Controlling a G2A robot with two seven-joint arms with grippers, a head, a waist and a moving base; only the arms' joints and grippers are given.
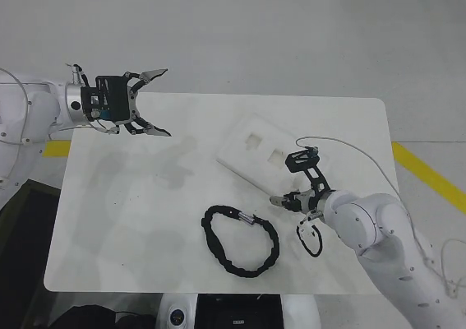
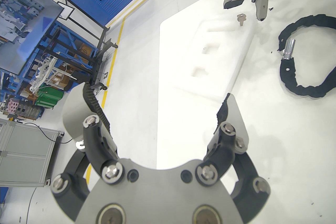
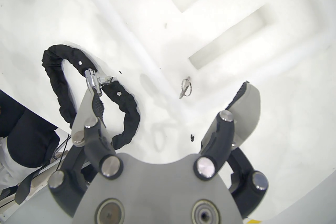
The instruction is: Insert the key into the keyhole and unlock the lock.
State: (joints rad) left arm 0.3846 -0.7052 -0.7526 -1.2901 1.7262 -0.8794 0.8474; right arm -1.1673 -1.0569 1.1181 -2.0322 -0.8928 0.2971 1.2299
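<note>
A black fabric-covered chain lock (image 1: 241, 240) lies looped near the table's front middle, and its chrome lock cylinder (image 1: 247, 219) (image 2: 288, 47) (image 3: 92, 80) faces the far side. The small metal key (image 3: 185, 87) (image 2: 241, 18), on a ring, rests on the white foam tray (image 1: 253, 160) close to its near corner. My right gripper (image 1: 292, 201) (image 3: 168, 91) (image 2: 246, 9) hovers open well above the key, not touching it. My left gripper (image 1: 161, 103) (image 2: 156, 95) is open and holds nothing, above the table's far left corner.
The foam tray (image 2: 183, 64) has several rectangular recesses and sits right of the table's centre. The white table (image 1: 134, 230) has bare room on its left half. A thin cable (image 1: 356, 152) trails from the right wrist over the table's right side.
</note>
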